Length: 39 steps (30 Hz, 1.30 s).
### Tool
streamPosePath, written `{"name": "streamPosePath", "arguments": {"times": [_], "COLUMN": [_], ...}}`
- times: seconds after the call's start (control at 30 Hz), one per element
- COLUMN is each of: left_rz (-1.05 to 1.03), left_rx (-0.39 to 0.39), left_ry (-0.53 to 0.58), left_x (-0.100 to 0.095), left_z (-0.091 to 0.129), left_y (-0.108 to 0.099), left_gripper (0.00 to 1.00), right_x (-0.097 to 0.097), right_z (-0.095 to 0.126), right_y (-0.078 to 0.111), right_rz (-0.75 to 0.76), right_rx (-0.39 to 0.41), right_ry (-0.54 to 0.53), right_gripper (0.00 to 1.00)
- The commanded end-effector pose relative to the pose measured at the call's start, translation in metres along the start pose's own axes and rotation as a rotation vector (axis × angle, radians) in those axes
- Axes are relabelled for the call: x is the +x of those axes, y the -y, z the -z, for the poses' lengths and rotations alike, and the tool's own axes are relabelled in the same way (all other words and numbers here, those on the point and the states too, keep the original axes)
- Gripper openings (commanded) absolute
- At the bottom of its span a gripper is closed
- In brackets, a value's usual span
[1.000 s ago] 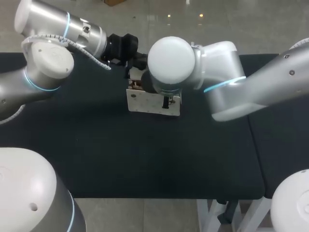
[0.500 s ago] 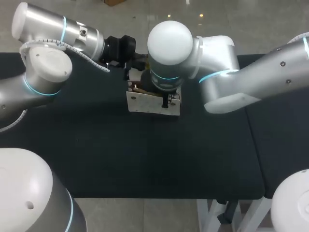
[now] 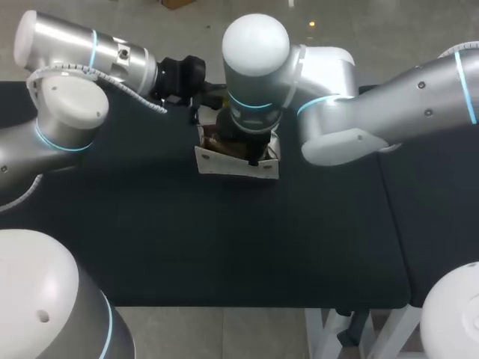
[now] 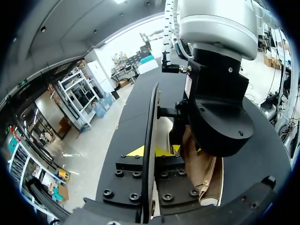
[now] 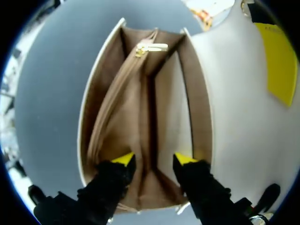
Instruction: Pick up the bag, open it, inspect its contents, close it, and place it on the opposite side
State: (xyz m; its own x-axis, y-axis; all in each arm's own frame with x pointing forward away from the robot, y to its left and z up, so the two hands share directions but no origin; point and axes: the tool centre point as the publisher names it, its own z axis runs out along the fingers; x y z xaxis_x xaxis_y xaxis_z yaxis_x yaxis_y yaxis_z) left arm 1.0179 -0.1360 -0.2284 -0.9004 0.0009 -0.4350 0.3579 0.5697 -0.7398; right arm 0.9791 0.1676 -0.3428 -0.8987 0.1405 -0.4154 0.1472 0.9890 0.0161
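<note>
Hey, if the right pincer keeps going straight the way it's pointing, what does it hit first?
Probably the tan middle divider inside the open bag, or the floor beside it: the right pincer points down into it, tips straddling the divider. Depth is unclear.

Smooth white bag, matt tan lining (shiny metal zip)

No text, number or sign can be read. Print on a small red-and-white sticker, fixed to the right gripper's black body, is too small to be made out.
</note>
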Motion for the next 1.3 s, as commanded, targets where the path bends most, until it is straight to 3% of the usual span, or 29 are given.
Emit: {"name": "streamPosePath", "arguments": {"times": [0.03, 1.0, 1.27, 1.3], "left_rz": [-0.003, -0.011, -0.012, -0.012], "left_rx": [0.013, 0.019, 0.019, 0.018], "left_ry": [0.001, -0.003, -0.006, -0.006], "left_x": [0.001, -0.001, 0.0, 0.001], "left_z": [-0.001, -0.002, -0.002, -0.002], "left_y": [-0.005, -0.006, -0.006, -0.005], "left_gripper": [0.0, 0.0, 0.0, 0.0], "right_x": [0.001, -0.001, -0.005, -0.006], "right_z": [-0.002, -0.004, 0.012, 0.015], "right_y": [-0.001, -0.001, -0.002, -0.002], "right_rz": [-0.002, -0.012, -0.024, -0.027], "right_rx": [0.004, -0.004, -0.021, -0.025], "right_ry": [-0.004, -0.006, 0.05, 0.061], "right_gripper": [1.0, 1.0, 1.0, 0.9]}}
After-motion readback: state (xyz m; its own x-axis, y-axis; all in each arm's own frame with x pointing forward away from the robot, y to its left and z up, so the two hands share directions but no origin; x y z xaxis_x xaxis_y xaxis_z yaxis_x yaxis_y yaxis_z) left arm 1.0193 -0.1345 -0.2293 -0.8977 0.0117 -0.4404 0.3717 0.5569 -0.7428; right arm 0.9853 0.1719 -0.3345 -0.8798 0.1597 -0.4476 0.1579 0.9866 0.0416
